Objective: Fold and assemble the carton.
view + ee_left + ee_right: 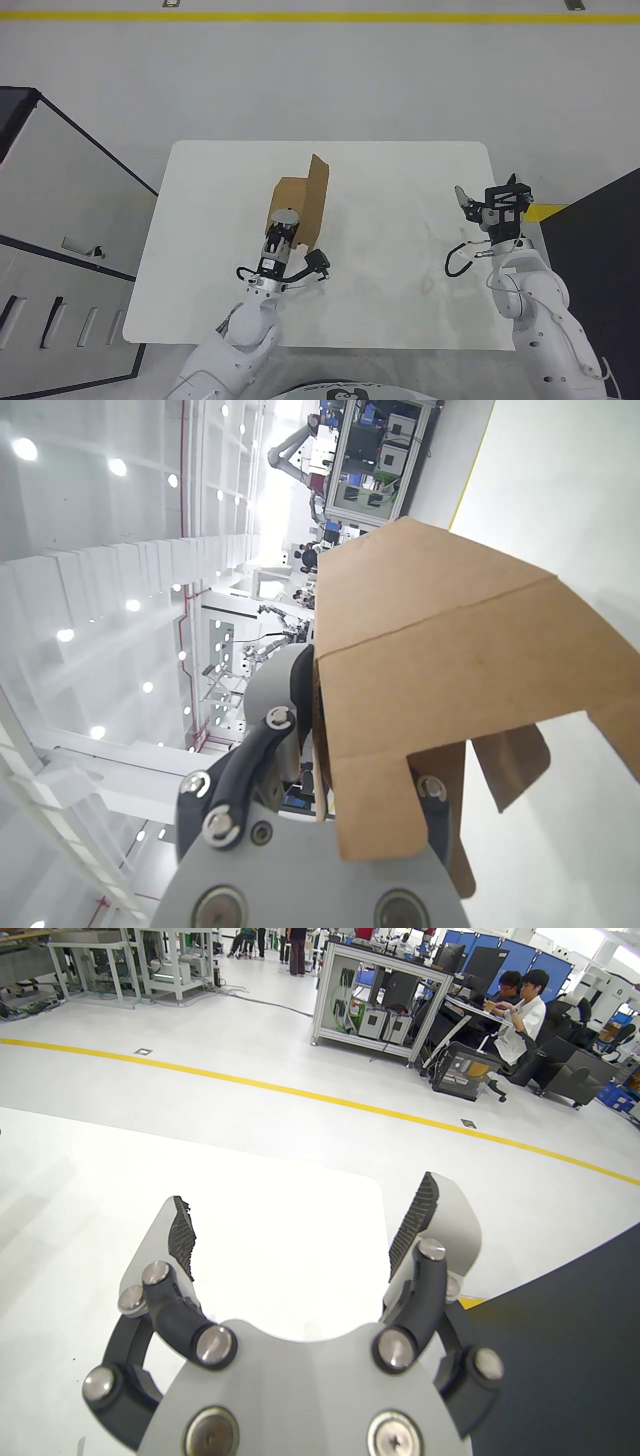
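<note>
Top view: a white table [400,290] with a brown cardboard carton [305,200] left of its middle, one panel standing up on edge and tilted.
Carton position: it is partly opened and not yet squared; it is raised at the end nearer the robot, and I cannot tell whether its far edge rests on the table.
Left gripper [283,222]: clenched on the carton's near panel. The left wrist view shows a dark pad [300,680] pressed against one face of the cardboard, with the other finger hidden behind it.
Right gripper [489,195]: over the table's right edge, well apart from the carton. Its ribbed pads [182,1233] are spread wide with nothing between them.
Handling: the carton looks light and thin. Its panels are probably stiff, but it hinges freely along the scored creases [440,620], so it is likely to swing or collapse under a one-sided push.
Loose flaps: small rounded tabs [515,765] hang below the held panel and could snag.
Where to hold: on a flat panel near a crease, not on a flap tip, with the free gripper best placed on the opposite wall.
Edges: the table's near edge lies just behind the left arm, and a dark panel [600,240] borders the table on the right.
Open room: bare tabletop lies between the carton and the right gripper, and beyond the carton towards the far edge.
</note>
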Action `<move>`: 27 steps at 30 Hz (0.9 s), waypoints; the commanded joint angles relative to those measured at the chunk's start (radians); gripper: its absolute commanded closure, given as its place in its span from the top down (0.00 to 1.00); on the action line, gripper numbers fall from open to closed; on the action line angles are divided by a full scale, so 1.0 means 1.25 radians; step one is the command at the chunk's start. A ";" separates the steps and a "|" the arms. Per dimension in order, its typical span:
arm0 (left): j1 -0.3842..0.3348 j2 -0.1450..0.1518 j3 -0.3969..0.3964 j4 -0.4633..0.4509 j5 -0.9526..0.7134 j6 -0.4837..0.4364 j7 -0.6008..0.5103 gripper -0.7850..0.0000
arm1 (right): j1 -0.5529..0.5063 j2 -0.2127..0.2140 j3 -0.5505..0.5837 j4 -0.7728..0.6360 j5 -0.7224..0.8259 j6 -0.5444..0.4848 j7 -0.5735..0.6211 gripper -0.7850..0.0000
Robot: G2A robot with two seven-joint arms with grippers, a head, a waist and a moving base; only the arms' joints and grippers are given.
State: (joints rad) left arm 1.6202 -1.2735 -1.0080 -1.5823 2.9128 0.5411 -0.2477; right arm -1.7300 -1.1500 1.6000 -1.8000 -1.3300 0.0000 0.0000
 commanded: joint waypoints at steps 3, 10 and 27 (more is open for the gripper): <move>-0.010 0.012 -0.027 0.000 0.127 0.065 0.017 0.00 | 0.000 0.000 0.000 0.000 0.000 0.000 0.000 1.00; -0.052 0.071 -0.098 0.016 0.127 0.198 0.217 0.00 | 0.000 0.000 0.000 0.000 0.000 0.000 0.000 1.00; -0.053 0.087 -0.144 0.012 0.127 0.262 0.316 0.00 | 0.000 0.000 0.000 0.000 0.000 0.000 0.000 1.00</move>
State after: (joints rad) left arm 1.5540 -1.1649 -1.1873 -1.5677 3.0718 0.8683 0.1468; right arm -1.7300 -1.1500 1.6000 -1.8000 -1.3300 0.0000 0.0000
